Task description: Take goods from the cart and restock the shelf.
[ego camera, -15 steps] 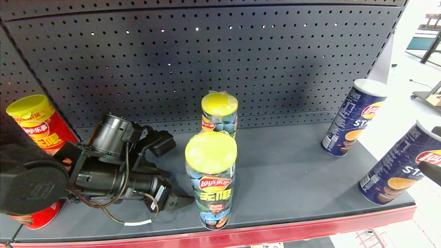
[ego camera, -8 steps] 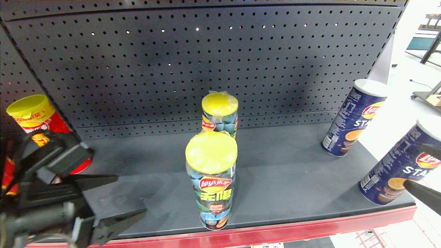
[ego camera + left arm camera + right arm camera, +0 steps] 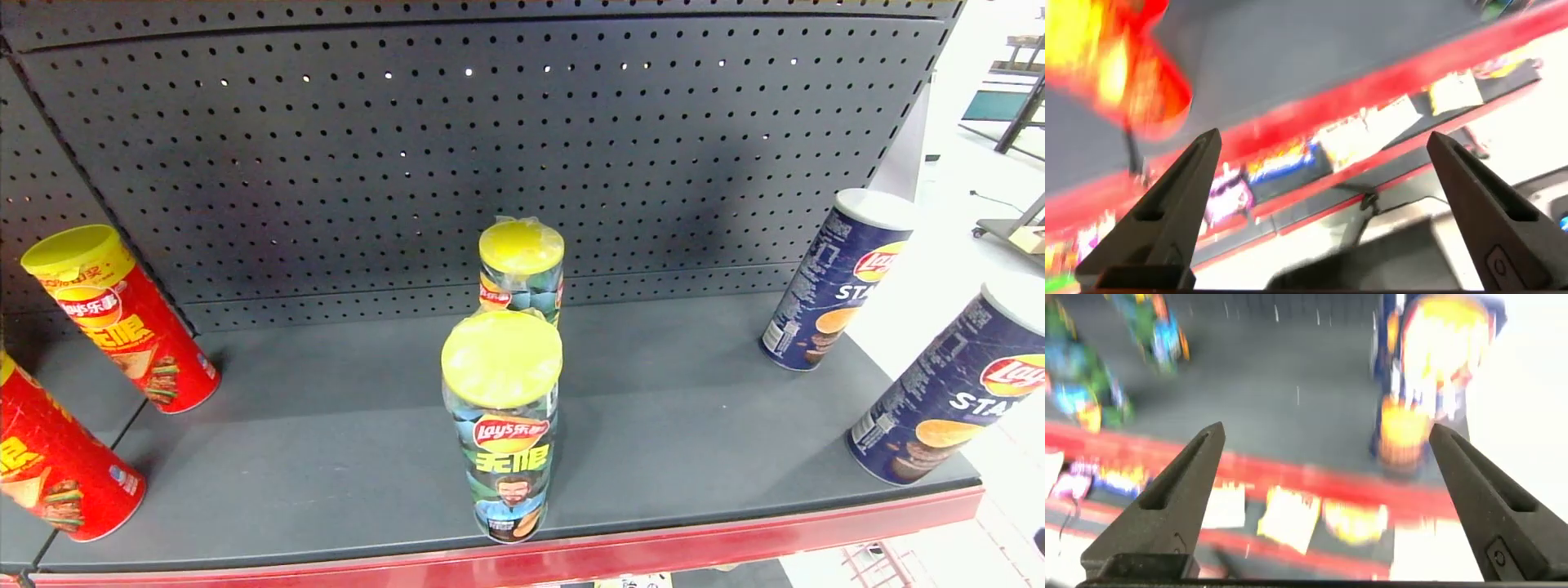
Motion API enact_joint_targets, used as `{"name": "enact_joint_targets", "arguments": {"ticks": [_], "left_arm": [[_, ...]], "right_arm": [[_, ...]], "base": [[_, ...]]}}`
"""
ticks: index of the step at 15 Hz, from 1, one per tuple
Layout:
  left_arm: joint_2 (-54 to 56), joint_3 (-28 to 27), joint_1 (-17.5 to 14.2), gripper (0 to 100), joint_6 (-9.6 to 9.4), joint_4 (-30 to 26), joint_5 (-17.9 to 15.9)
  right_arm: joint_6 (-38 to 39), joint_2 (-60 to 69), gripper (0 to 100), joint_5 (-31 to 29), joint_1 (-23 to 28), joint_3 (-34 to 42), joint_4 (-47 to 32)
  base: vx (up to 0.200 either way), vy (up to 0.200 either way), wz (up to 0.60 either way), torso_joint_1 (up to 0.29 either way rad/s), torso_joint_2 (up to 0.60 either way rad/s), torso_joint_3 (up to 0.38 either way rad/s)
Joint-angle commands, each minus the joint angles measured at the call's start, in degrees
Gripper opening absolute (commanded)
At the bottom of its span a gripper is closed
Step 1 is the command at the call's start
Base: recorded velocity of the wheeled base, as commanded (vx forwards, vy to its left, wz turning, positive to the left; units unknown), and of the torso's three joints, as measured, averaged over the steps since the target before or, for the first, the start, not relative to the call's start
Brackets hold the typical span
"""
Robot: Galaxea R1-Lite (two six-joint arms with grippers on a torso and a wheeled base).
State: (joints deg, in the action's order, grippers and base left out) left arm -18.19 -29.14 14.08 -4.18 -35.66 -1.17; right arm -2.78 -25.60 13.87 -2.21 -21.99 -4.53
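Note:
On the dark grey shelf (image 3: 343, 441) stand two yellow-lidded chip cans in a row: the front can (image 3: 500, 425) near the red front edge, the back can (image 3: 521, 269) near the pegboard. Two red chip cans (image 3: 118, 318) (image 3: 49, 465) stand at the left, two blue cans (image 3: 841, 278) (image 3: 951, 388) at the right. My left gripper (image 3: 1323, 204) is open and empty, below and in front of the shelf's red edge (image 3: 1315, 114), near a red can (image 3: 1118, 65). My right gripper (image 3: 1327, 498) is open and empty, before the shelf edge (image 3: 1290, 474), facing a blue can (image 3: 1429, 367).
A perforated back panel (image 3: 490, 147) closes the shelf behind the cans. Bare shelf lies between the can groups. Packaged goods show below the red edge strip. To the right of the shelf lies open floor with a stand (image 3: 1012, 220).
My left arm has drawn back off the shelf and out of the head view, leaving the red cans in sight. My right gripper's tip has also dropped out at the right edge.

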Motion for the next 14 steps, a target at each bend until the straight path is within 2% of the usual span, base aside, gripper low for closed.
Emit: {"name": "enact_joint_targets", "arguments": {"ticks": [1,2,3,4,5,6,8,9,10,11,12,13,14], "left_arm": [[7.5,2.5,-0.9,100,0.14,0.0,0.3],[8.0,3.2,-1.0,100,0.49,0.1,0.5],[9.6,4.3,-3.9,100,1.54,-0.4,2.6],[10.3,4.6,-9.2,100,3.04,-1.1,3.0],[11.3,5.7,-14.3,100,3.74,-2.0,2.9],[13.7,7.6,-17.6,100,3.65,-2.8,2.9],[13.7,8.7,-17.3,100,3.83,-2.1,2.7],[14.4,12.1,-16.7,100,3.65,4.8,-2.1],[17.6,16.1,-14.3,100,2.51,11.7,-6.3],[18.2,18.7,-14.0,100,1.98,16.3,-7.8],[18.2,18.7,-14.0,100,2.07,16.2,-7.5],[18.2,18.8,-14.0,100,2.07,16.2,-5.8],[18.2,19.3,-14.0,100,2.16,16.8,-1.6]], "right_arm": [[0.1,14.3,100,-1.5,1.1,1.0,-10.8],[0.1,15.0,100,-1.6,1.2,2.4,-11.0],[0.2,15.8,100,-4.6,2.5,5.7,-10.9],[0.2,16.6,100,-8.4,4.2,8.2,-10.9],[0.2,18.7,100,-10.6,5.4,10.6,-10.9],[0.3,20.8,100,-12.4,5.7,13.7,-10.6],[1.0,20.4,100,-14.5,5.6,14.7,-8.0],[5.0,20.4,100,-14.1,5.5,15.1,-6.7],[6.4,20.9,100,-14.2,5.0,15.1,-6.7],[6.6,23.0,100,-14.5,3.2,15.2,-6.6],[5.6,25.6,100,-14.2,2.0,15.3,-6.5],[5.2,25.4,100,-14.0,2.0,15.4,-6.5],[5.1,25.5,100,-14.0,2.0,15.9,-6.0]], "base": [[0.0,0.0,0.0,0.0,0.0,0.0],[0.0,0.0,0.0,0.0,0.0,0.0],[0.0,0.0,0.0,0.0,0.0,0.0],[0.0,0.0,0.0,0.0,0.0,0.0],[0.0,0.0,0.0,0.0,0.0,0.0],[0.0,0.0,0.0,0.0,0.0,0.0],[0.0,0.0,0.0,0.0,0.0,0.0],[0.0,0.0,0.0,0.0,0.0,0.0],[0.0,0.0,0.0,0.0,0.0,0.0],[0.0,0.0,0.0,0.0,0.0,0.0],[0.0,0.0,0.0,0.0,0.0,0.0],[0.0,0.0,0.0,0.0,0.0,0.0],[0.0,0.0,0.0,0.0,0.0,0.0]]}}
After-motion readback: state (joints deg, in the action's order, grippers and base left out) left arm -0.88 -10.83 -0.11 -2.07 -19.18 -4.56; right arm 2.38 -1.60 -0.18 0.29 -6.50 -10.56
